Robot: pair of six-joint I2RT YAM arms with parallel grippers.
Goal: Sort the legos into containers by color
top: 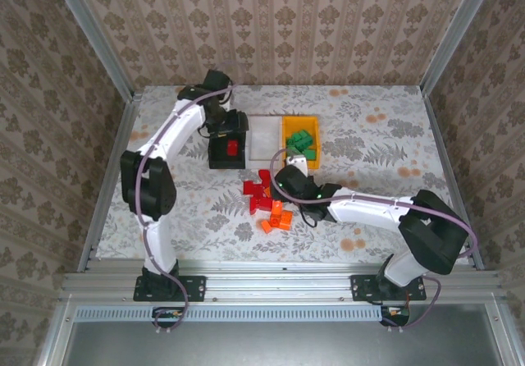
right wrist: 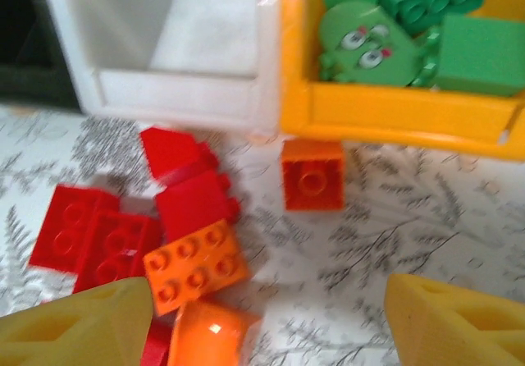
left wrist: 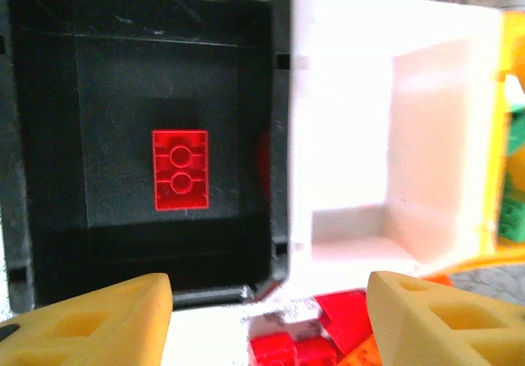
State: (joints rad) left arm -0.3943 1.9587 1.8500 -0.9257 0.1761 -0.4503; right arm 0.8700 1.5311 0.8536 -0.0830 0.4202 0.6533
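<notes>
Left hand (left wrist: pixel 271 321) was held spread apart above the black bin (left wrist: pixel 123 79), one red brick (left wrist: pixel 180 169) lying inside. Right hand (right wrist: pixel 271 325) was held parted over loose bricks (right wrist: pixel 195 266) on the surface (right wrist: pixel 410 235).

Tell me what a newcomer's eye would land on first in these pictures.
A bright heap of red and orange legos lies loose on the patterned table. Behind it, the yellow bin is packed with green legos. A single red brick lies flat in the black bin, and the white bin between the two looks bare.
</notes>
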